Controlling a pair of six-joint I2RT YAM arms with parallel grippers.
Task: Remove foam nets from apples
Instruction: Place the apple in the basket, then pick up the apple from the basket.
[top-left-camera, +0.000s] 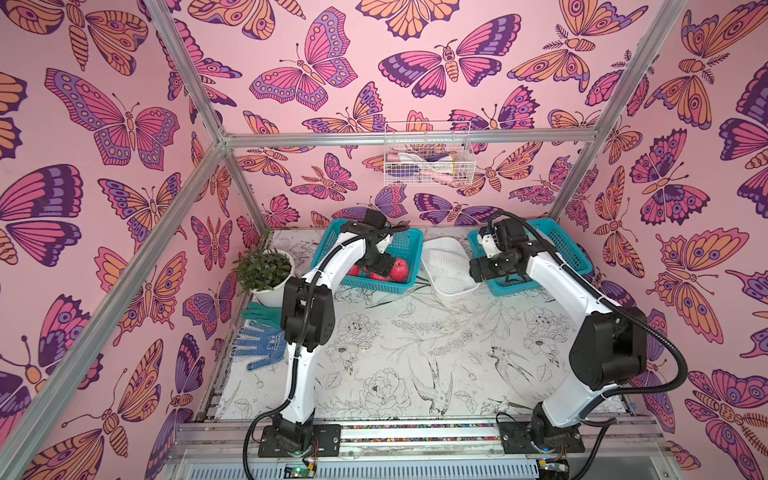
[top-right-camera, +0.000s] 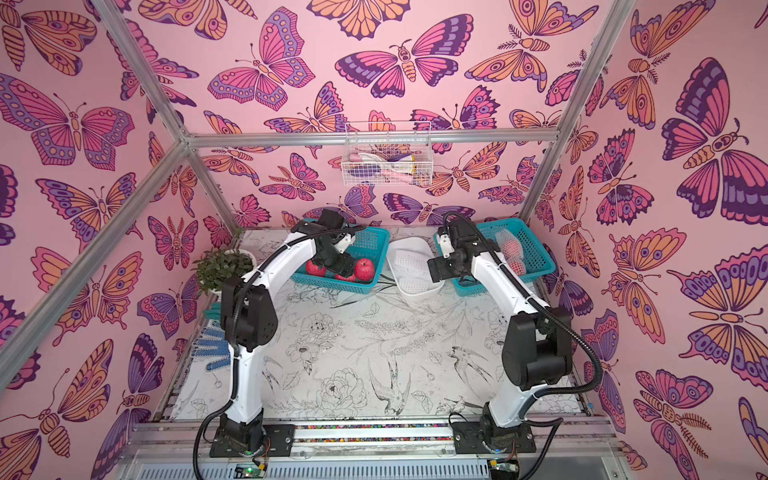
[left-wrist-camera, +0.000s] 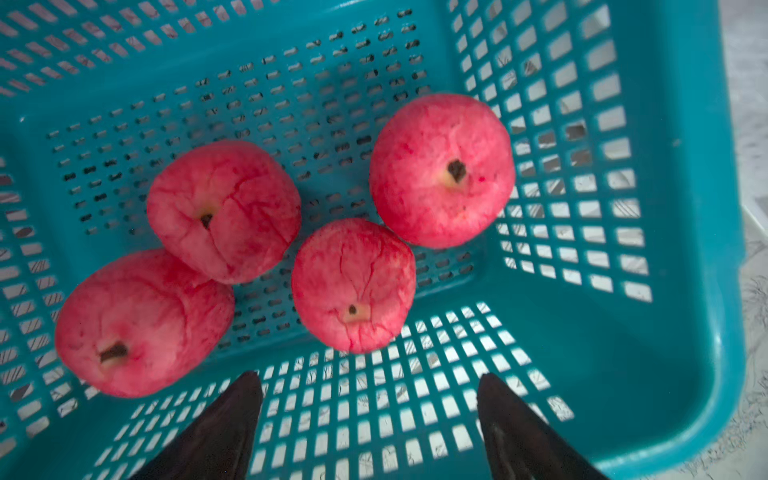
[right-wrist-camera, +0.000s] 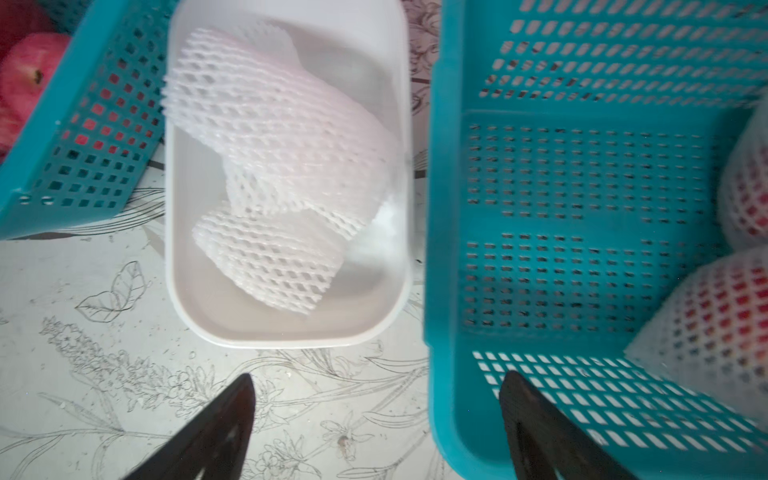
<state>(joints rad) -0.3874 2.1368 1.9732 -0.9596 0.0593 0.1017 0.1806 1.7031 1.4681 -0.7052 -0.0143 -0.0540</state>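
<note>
1. Foam nets (right-wrist-camera: 274, 166): several loose, empty sleeves lie heaped inside the white tray (right-wrist-camera: 291, 338) on the desk (right-wrist-camera: 104, 332).
2. Apples (left-wrist-camera: 440, 170): four bare, in the left basket (left-wrist-camera: 623, 332), just beside the tray on the left arm's side.
3. Netted apples (right-wrist-camera: 715, 320): two in their sleeves, in the right basket (right-wrist-camera: 582, 208), just beside the tray on its opposite side.
4. Left hand (left-wrist-camera: 369, 379): fingers spread wide, empty, above the left basket's wall.
5. Right hand (right-wrist-camera: 379, 378): fingers spread wide, empty, one over the desk, one over the right basket, near the tray.
</note>
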